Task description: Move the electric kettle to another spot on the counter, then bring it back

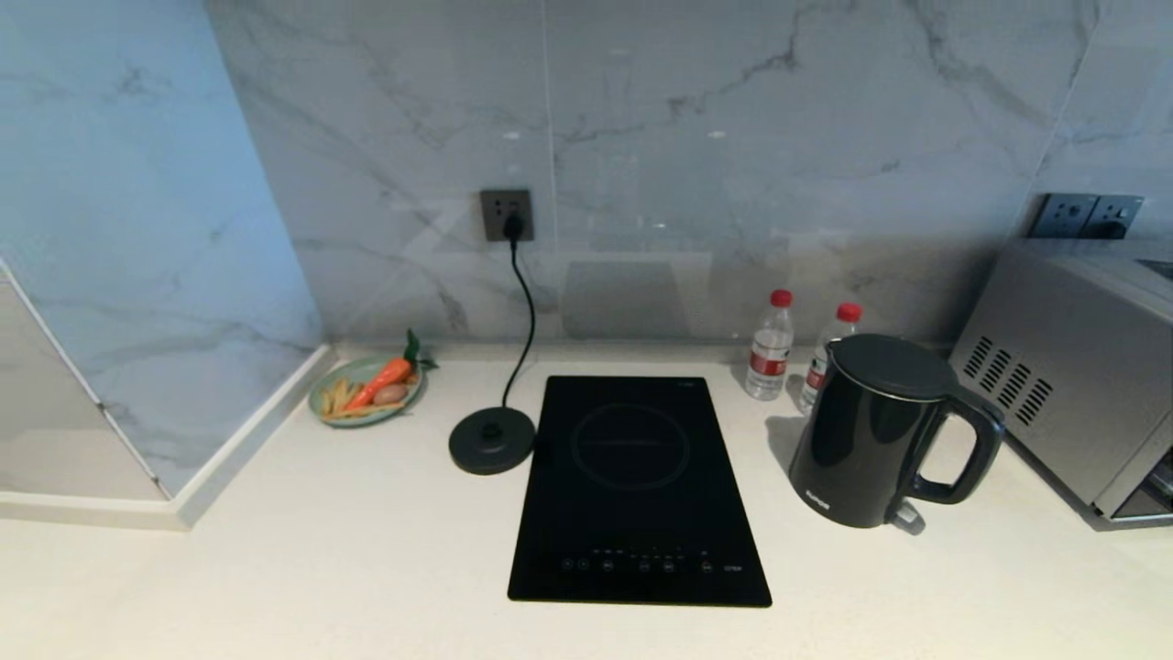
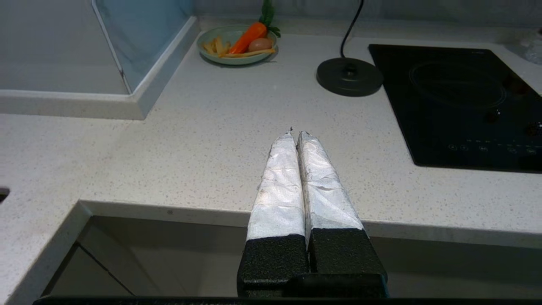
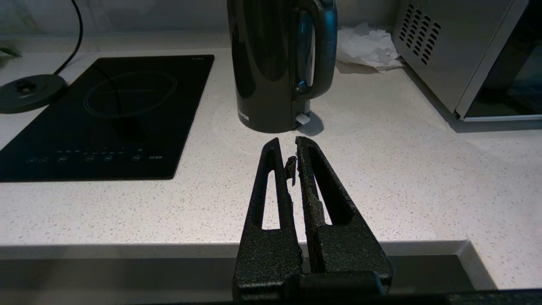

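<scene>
The tall glossy black electric kettle (image 1: 871,435) stands upright on the white speckled stone worktop (image 1: 367,568), right of the inset black glass cooktop (image 1: 637,490), toward the worktop's right end, handle facing the steel microwave oven (image 1: 1072,385). The flat round black power base (image 1: 492,441) sits left of the cooktop, unoccupied. The right gripper (image 3: 288,146) hangs over the front edge, fingers closed, empty, near the kettle. The left gripper (image 2: 295,135) hangs over the front edge, fingers pressed together, empty.
</scene>
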Tool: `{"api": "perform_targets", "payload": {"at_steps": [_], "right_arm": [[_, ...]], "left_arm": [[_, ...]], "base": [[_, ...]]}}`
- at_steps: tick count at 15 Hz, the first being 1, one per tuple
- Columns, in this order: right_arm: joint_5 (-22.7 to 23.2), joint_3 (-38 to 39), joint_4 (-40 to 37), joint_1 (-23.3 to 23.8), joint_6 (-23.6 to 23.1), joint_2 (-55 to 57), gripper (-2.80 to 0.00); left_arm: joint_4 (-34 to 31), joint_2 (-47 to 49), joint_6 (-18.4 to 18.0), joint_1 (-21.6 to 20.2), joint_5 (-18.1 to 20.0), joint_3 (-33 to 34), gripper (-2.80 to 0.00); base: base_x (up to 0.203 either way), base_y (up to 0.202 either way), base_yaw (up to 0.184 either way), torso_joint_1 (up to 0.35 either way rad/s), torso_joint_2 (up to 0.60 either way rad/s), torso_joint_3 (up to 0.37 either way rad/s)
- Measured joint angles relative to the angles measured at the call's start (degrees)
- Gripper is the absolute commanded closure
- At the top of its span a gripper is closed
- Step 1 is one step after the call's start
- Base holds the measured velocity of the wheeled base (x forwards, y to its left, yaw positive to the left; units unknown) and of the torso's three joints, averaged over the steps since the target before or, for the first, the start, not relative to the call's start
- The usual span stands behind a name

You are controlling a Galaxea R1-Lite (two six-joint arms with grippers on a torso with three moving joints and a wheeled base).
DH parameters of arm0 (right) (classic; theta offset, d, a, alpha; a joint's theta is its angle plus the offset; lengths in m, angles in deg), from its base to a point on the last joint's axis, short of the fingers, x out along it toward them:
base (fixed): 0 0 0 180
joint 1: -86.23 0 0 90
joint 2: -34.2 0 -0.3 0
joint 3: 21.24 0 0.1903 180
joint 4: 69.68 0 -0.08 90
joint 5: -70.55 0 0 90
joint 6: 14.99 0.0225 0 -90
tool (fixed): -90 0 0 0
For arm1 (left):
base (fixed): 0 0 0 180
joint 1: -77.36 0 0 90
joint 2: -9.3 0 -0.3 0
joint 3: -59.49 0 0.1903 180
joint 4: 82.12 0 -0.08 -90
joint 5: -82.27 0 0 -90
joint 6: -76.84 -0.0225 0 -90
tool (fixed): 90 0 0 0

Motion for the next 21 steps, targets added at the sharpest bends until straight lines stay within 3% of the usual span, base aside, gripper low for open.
{"api": "perform_targets", "payload": {"at_steps": [5,21], "right_arm": [[0.0,0.0,0.0,0.0,0.0,0.0,0.00],[0.0,0.0,0.0,0.0,0.0,0.0,0.00]], "left_arm": [[0.1,0.0,0.0,0.0,0.0,0.0,0.00],[0.1,0.0,0.0,0.0,0.0,0.0,0.00]], "base": [[0.000,0.000,0.000,-0.018,0.04,0.080],[0.000,0.000,0.000,-0.128,0.32,0.189]]}}
